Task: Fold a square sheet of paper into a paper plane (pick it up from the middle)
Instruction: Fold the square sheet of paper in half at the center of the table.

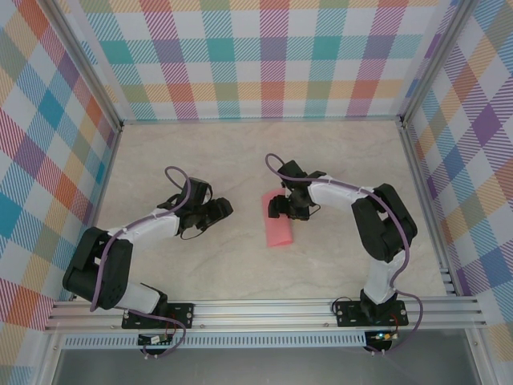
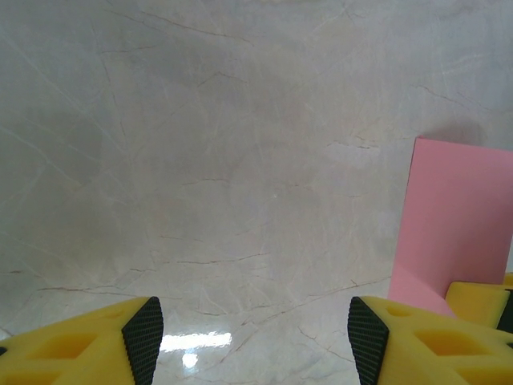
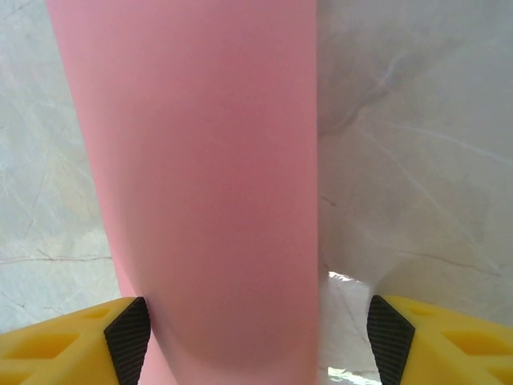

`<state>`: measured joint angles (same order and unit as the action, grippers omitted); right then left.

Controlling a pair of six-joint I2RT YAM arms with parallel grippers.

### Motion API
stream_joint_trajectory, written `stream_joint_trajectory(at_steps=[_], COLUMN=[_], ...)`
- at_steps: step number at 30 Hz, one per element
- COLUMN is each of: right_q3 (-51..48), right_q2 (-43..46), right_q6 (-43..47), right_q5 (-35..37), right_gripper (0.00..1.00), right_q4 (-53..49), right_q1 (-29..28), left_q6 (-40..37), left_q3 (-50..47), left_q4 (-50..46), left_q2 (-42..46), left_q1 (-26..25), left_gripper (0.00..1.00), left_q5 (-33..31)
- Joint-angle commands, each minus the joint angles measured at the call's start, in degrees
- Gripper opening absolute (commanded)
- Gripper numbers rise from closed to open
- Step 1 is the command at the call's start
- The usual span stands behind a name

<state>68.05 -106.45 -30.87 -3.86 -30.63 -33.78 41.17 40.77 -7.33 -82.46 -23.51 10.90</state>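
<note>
Plaid walls close in a pale marble table [image 1: 240, 152]. Near its middle lies the paper [image 1: 279, 233], which looks like a narrow pink strip, so I judge that it is already folded once, while no point or wings are made yet. Right gripper [image 1: 281, 210] hangs over the far end of the strip. In its wrist view the jaws stand wide, one on each side of the paper, and the strip does not fill the gap, so nothing is clamped. Left gripper [image 1: 216, 210] is beside, apart from the paper, its jaws also wide with bare table between them. The strip's edge shows at the right of its wrist view.

For the next fold, I think one gripper should press the strip flat near the middle while the other takes a corner low, at the very edge. Thin paper probably slides easily on this smooth top, so the lift should be slow, the edges matched before pressing, and the crease rubbed firmly
</note>
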Motion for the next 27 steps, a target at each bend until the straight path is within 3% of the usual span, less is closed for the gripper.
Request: stream_joint_trajectory(at_steps=[1, 11, 16, 19, 27], right_q3=[-1.6, -2.7, -2.4, -2.4, -3.5], right_q2=[1.7, 0.6, -0.5, -1.6, -4.6], right_q6=[-1.1, -1.5, 1.0, 2.1, 2.8], right_q5=[-1.1, -3.9, -5.6, -6.6, -3.8], right_gripper=[0.73, 0.63, 0.64, 0.64, 0.66], right_q4=[0.0, 0.9, 1.0, 0.8, 1.0], right_q1=[1.0, 2.7, 2.8, 2.5, 1.1], left_q6=[0.3, 0.5, 1.4, 3.7, 6.1], left_q3=[1.9, 3.4, 4.0, 4.0, 4.4], left_q4=[0.0, 0.6, 1.6, 4.3, 11.9], left_q2=[-1.1, -3.1, -4.0, -5.0, -8.3], left_q1=[-1.1, -2.2, -2.9, -3.1, -5.7], left_gripper=[0.65, 0.63, 0.61, 0.55, 0.49], left_q5=[-0.5, 0.0, 0.7, 2.9, 4.7])
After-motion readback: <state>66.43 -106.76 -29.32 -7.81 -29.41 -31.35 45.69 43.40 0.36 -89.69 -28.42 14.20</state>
